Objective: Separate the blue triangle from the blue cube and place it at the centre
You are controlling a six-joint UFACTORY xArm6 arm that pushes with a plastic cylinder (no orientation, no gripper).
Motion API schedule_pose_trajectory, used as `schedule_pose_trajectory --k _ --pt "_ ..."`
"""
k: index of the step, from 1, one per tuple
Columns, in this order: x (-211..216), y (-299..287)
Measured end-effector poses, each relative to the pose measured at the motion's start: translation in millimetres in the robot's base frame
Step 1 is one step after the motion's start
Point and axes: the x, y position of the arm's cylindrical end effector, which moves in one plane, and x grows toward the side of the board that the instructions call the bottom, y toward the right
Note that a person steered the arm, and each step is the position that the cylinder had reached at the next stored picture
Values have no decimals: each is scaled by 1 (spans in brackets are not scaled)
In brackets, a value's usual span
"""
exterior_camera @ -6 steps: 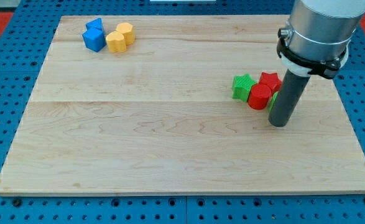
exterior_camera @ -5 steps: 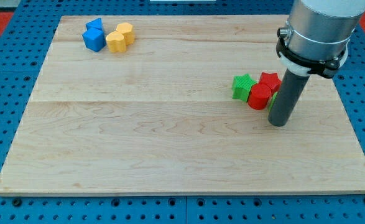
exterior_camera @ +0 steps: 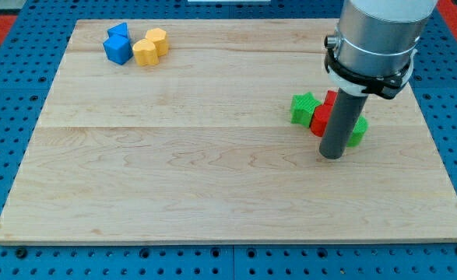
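My tip (exterior_camera: 332,156) rests on the wooden desk (exterior_camera: 212,179) near its right edge, far from the blue triangle (exterior_camera: 118,31) touching the blue cube (exterior_camera: 117,50) at the far-left corner; the tool, a bare rod, grasps nothing.

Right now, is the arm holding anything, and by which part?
Nothing held. My tip stands on the board just below the red block, far from the blue triangle.

My rod hides part of both red blocks (exterior_camera: 320,119) and the green block (exterior_camera: 358,131) beside them; their shapes I can't tell.
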Motion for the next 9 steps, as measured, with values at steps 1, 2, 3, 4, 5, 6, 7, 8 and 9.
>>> schedule_pose_trajectory --k 1,2,3,4,5,6,7,8,9 --pt "1 -21" --pt "1 -95" --pt "-10 -185" --pt "-40 -259" --pt "-93 -287" --pt "-135 -304" --pt "-139 -310" --pt "-159 -350" --pt "-207 -368"
